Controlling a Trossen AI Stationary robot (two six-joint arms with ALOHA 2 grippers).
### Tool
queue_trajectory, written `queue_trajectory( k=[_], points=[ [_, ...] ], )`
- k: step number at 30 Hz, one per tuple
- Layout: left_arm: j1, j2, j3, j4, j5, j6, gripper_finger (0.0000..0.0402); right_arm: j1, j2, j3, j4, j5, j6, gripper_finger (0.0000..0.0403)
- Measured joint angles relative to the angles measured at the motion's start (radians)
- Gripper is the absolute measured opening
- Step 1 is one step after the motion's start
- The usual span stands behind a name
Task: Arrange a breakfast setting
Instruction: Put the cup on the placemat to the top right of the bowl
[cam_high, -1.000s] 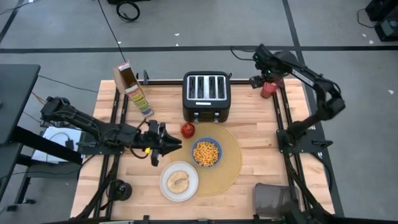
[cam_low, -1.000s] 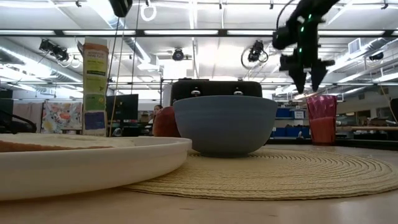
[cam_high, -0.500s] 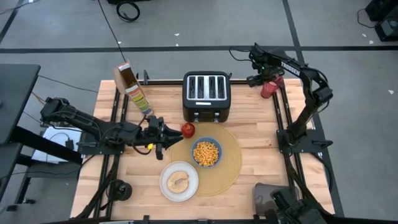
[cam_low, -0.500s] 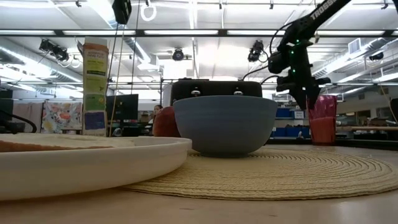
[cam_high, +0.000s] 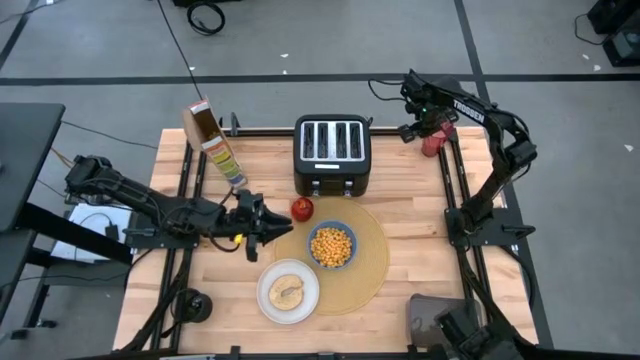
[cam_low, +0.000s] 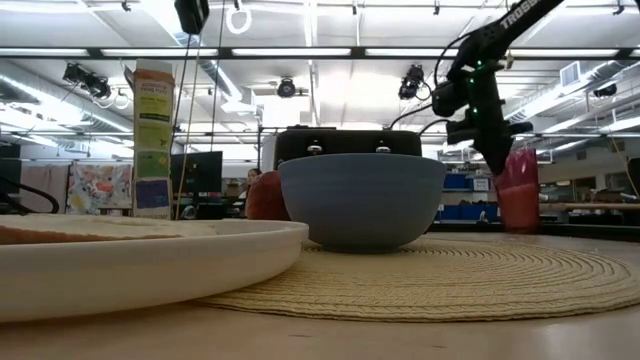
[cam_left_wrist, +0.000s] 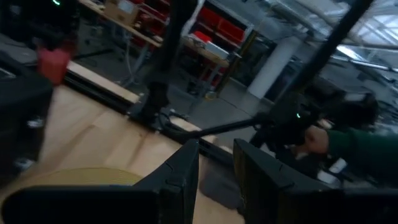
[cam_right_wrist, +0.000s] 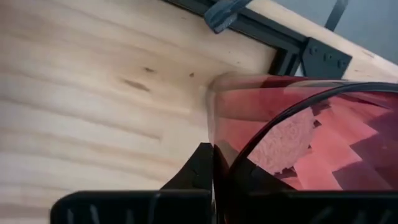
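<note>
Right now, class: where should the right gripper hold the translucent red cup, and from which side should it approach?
Grip the translucent red cup at its rim, coming from above. It stands upright with its mouth open upward at the table's far right corner, and the right gripper is already at its rim.

Black four-slot toaster at back centre of wooden tabletop, slots up. Yellow-and-brown cereal box tilted, top open, near the back-left corner, well apart from toaster. Dark bin on tabletop near front-right edge. Grey floor with black tape lines beyond. Black cables on floor.
</note>
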Motion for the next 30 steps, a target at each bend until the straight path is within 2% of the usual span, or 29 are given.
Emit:
queue_trajectory(
  k=[5, 9, 14, 18, 21, 24, 27, 30],
  points=[
    [-0.041, -0.014, 0.0, -0.006, 0.002, 0.001, 0.0107, 0.058, -0.078, 0.025, -0.078, 0.023, -0.052, 0.001],
    [-0.066, -0.027, 0.0, -0.017, 0.002, 0.005, 0.0107, 0.194, -0.183, 0.058, -0.182, 0.01, -0.129, 0.001],
    [-0.074, -0.052, 0.0, -0.024, 0.003, 0.008, 0.0107, 0.493, -0.314, 0.06, -0.309, -0.105, -0.143, 0.001],
    [-0.074, -0.081, 0.0, -0.027, 0.003, 0.009, 0.0107, 0.775, -0.383, 0.06, -0.28, -0.22, -0.049, 0.001],
    [-0.082, -0.096, 0.0, -0.022, 0.002, 0.031, 0.0107, 0.98, -0.385, 0.06, -0.261, -0.235, 0.013, 0.001],
    [-0.085, -0.098, 0.0, -0.016, 0.003, 0.056, 0.0107, 1.142, -0.353, 0.06, -0.219, -0.188, 0.051, 0.001],
    [-0.085, -0.098, 0.0, -0.014, 0.003, 0.054, 0.0107, 1.244, -0.283, 0.059, -0.156, -0.144, 0.024, 0.001],
    [-0.085, -0.098, 0.0, -0.018, 0.002, 0.054, 0.0107, 1.289, -0.216, 0.059, -0.1, -0.137, -0.076, 0.001]
  ],
)
